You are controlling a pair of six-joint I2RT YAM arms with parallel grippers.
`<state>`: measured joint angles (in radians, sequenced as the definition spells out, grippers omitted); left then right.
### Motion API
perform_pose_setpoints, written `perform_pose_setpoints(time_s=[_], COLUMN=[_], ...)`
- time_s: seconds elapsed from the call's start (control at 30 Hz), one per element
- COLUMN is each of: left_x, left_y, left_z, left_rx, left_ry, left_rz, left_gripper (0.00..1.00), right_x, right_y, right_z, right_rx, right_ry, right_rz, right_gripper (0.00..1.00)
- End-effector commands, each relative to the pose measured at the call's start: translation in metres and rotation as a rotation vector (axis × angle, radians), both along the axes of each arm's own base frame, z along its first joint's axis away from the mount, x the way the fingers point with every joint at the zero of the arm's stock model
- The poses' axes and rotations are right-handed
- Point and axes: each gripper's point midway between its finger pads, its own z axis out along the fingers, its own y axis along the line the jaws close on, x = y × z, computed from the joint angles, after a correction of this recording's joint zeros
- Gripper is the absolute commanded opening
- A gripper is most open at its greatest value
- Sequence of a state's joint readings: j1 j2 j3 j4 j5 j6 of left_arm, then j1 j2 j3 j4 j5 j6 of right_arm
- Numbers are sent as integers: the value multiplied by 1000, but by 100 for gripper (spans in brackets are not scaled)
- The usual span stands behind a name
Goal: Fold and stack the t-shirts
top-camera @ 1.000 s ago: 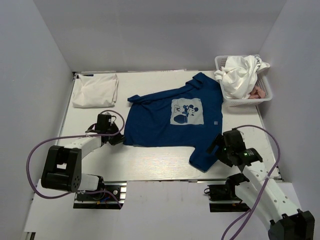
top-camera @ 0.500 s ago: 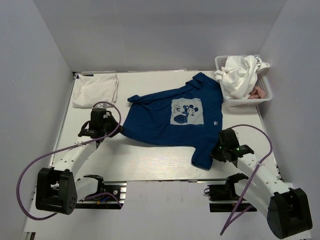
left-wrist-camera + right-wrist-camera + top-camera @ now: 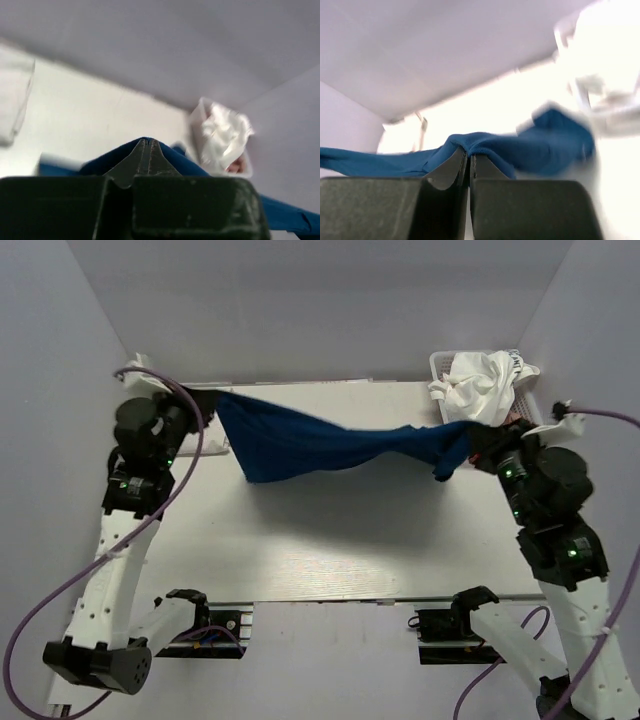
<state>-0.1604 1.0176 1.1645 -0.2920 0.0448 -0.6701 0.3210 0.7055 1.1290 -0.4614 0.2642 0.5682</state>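
Navy blue cotton t-shirt (image 3: 320, 445) off white bench (image 3: 330, 530), slung twisted between arms over far half. Left gripper (image 3: 200, 403) clamped on one end near far-left corner, right gripper (image 3: 478, 440) clamped on other end beside white plastic mesh basket (image 3: 437, 360), far-right corner. Crumpled white tees (image 3: 480, 388) heaped in basket. Folded white tee (image 3: 12, 100) at far-left corner.

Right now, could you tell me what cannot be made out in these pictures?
Print on the navy t-shirt: every view, cloth hangs bunched.
The white t-shirt at far left: top view, left arm covers most; left wrist, frame edge cuts it.
Contents of the basket: right wrist, glare and blur.
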Motion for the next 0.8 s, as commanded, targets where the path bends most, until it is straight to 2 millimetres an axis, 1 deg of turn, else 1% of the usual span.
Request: perform_pose_setpoints(time_s=[0.0, 0.03, 0.07, 0.1, 0.13, 0.17, 0.2, 0.23, 0.27, 0.3, 0.33, 0.37, 0.4, 0.43, 0.47, 0.5, 0.53, 0.57, 0.63, 0.67, 0.73, 0.77], left_x=[-34, -43, -52, -69, -78, -89, -105, -123, -134, -153, -164, -185, -190, -202, -212, -221, -225, -231, -232, -227, -214, -198], left_y=[19, 23, 25, 30, 36, 40, 43, 50, 53, 59, 65, 72, 77, 79, 81, 83, 83, 83, 83, 80, 76, 73], left_z=[99, 112, 125, 151, 159, 169, 190, 202, 208, 226, 234, 246, 250, 256, 263, 266, 269, 273, 273, 272, 269, 259], left_rx=[-1, -6, -3, 0, -3, 0, 2, -6, 13, 11, 1, -1, 5, -1, 5, 10, 7, 7, 7, 11, 21, 31], left_ry=[-227, -253, -281, -345, -352, -378, -436, -473, -494, -541, -559, -593, -600, -620, -643, -656, -668, -678, -678, -671, -649, -609], left_rz=[74, 87, 88, 102, 124, 136, 140, 163, 167, 185, 215, 235, 260, 262, 266, 269, 270, 260, 260, 250, 236, 233], left_gripper=[0, 0, 0, 0, 0, 0, 0, 0, 0, 0, 0, 0, 0, 0, 0, 0, 0, 0, 0, 0, 0, 0], right_x=[-14, -19, -38, -46, -52, -72, -83, -82, -109, -118, -133, -150, -156, -172, -183, -190, -195, -195, -189, -187, -161, -143], right_y=[-12, -13, -19, -11, -11, -14, -10, -9, -16, -12, -16, -18, -21, -21, -25, -29, -31, -33, -31, -30, -22, -25], right_z=[81, 96, 140, 156, 167, 201, 210, 216, 248, 252, 268, 280, 285, 295, 299, 301, 305, 306, 304, 303, 292, 286], right_rx=[-58, -72, -53, -59, -101, -95, -125, -155, -146, -177, -195, -208, -209, -212, -217, -216, -220, -228, -235, -237, -255, -251], right_ry=[-198, -237, -345, -397, -436, -523, -556, -567, -656, -674, -727, -776, -793, -848, -877, -899, -924, -928, -919, -917, -874, -837], right_rz=[-14, -10, -12, 44, 59, 66, 106, 111, 105, 143, 140, 148, 141, 155, 145, 135, 124, 112, 115, 118, 120, 80], right_gripper=[0, 0, 0, 0, 0, 0, 0, 0, 0, 0, 0, 0, 0, 0, 0, 0, 0, 0, 0, 0, 0, 0])
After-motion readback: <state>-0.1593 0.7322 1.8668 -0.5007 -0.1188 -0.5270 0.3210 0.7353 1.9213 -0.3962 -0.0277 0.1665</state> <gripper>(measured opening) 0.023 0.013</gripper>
